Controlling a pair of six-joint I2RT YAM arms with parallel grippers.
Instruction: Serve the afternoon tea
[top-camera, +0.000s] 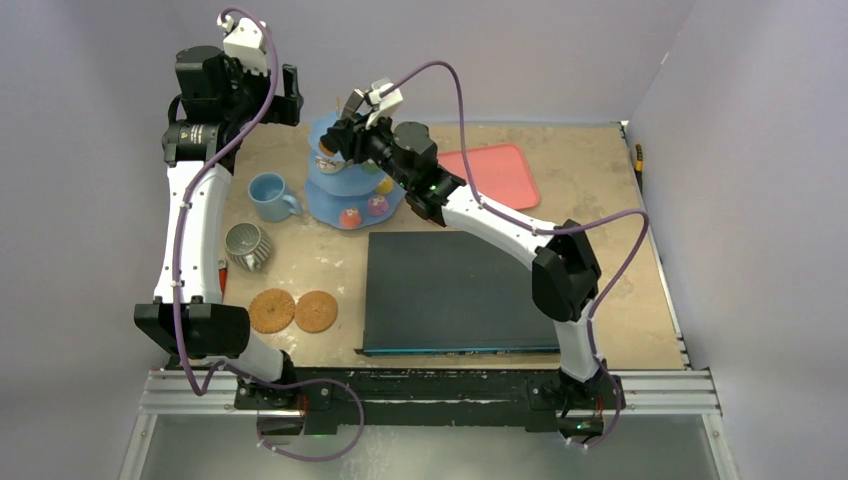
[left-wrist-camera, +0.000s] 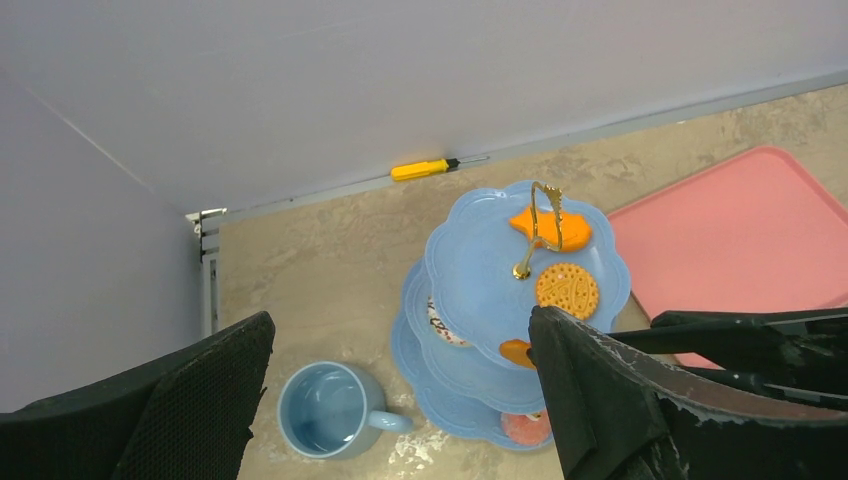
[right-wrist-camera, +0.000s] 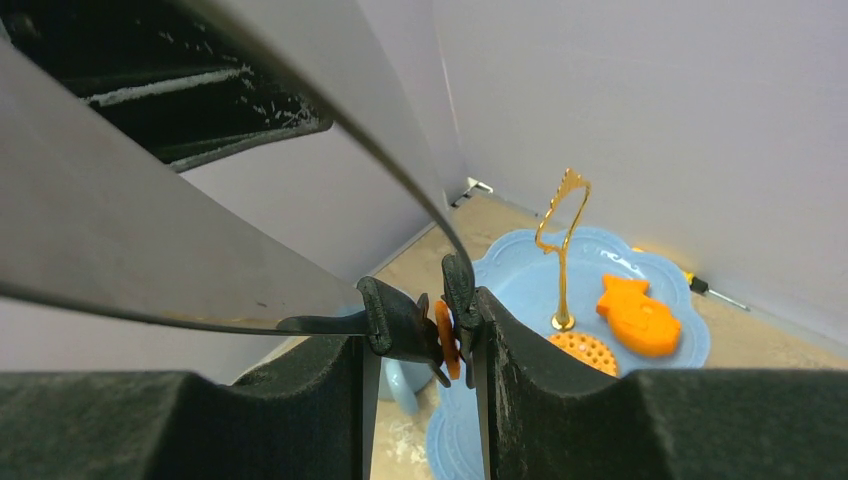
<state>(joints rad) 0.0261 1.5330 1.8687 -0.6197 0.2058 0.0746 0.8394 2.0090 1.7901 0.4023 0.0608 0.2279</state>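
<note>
Clamping tongs (right-wrist-camera: 150, 230) in the right end effector (right-wrist-camera: 420, 345), orange cake (right-wrist-camera: 445, 338) nipped at their tips over the blue stand (right-wrist-camera: 520, 270); holding the left end effector (left-wrist-camera: 400, 330) spread, high behind the mug (left-wrist-camera: 330, 412). Best lowered onto bare tier, clear of the gold handle (right-wrist-camera: 571, 183), before release.

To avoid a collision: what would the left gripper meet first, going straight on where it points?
Likely the blue stand, at its lower left rim, with the mug just beside; depth is unclear.

pink tray (top-camera: 500, 170) far right on desk (top-camera: 320, 255) | dark mat (top-camera: 440, 295) centre | grey ribbed cup (top-camera: 247, 246) left | yellow screwdriver (left-wrist-camera: 423, 169) at far edge | tongs (right-wrist-camera: 395, 322)
</note>
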